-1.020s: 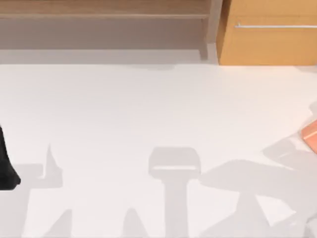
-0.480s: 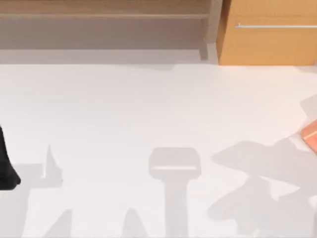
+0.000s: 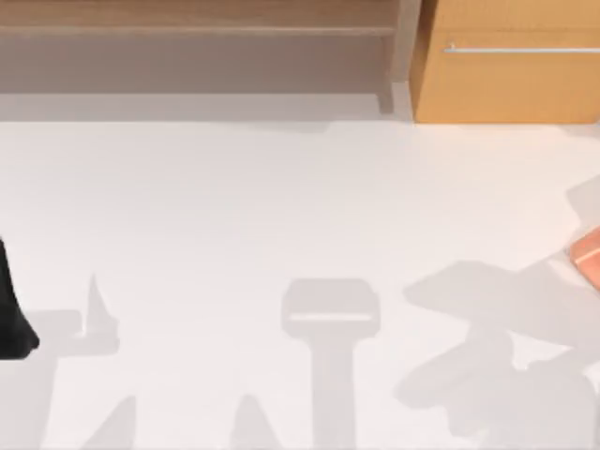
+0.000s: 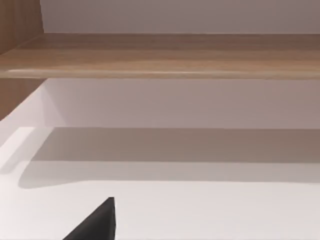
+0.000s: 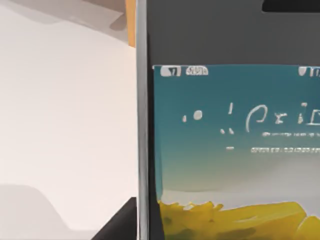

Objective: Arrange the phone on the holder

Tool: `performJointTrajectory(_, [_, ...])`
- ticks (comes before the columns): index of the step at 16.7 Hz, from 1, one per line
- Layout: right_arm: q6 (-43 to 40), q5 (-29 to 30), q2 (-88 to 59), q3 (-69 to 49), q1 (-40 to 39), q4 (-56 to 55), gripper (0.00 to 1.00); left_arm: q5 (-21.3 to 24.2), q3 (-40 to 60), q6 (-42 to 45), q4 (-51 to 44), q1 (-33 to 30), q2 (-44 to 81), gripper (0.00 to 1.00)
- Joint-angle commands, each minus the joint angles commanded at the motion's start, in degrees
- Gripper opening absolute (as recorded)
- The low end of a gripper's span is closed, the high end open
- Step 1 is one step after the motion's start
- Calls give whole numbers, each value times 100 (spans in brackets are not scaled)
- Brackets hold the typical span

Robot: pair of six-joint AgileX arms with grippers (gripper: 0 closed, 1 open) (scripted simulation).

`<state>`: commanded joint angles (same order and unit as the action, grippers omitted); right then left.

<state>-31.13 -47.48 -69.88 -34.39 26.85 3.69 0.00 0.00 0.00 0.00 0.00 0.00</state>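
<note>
Phone: the slim black-faced smartphone with a silver rim and teal-and-yellow screen [image 5: 230,140] looms close before the right wrist camera, probably carried toward the holder.
Right gripper: I cannot tell how it grips.
Left arm: the dark black arm [image 3: 11,309] sits parked at the white table's [image 3: 281,206] left edge.
Holder: possibly the orange block [image 3: 589,255] at the right edge.

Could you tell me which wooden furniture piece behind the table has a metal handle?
The orange wooden cabinet at the top view's right: a silver bar handle crosses its front. The paler brown open shelf at the left has none.
</note>
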Motion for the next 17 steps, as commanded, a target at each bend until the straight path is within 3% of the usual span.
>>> performJointTrajectory(11, [0,0,0,0,0,0,98,0,0,0,0,0,0,100])
performJointTrajectory(17, [0,0,0,0,0,0,100,0,0,0,0,0,0,100])
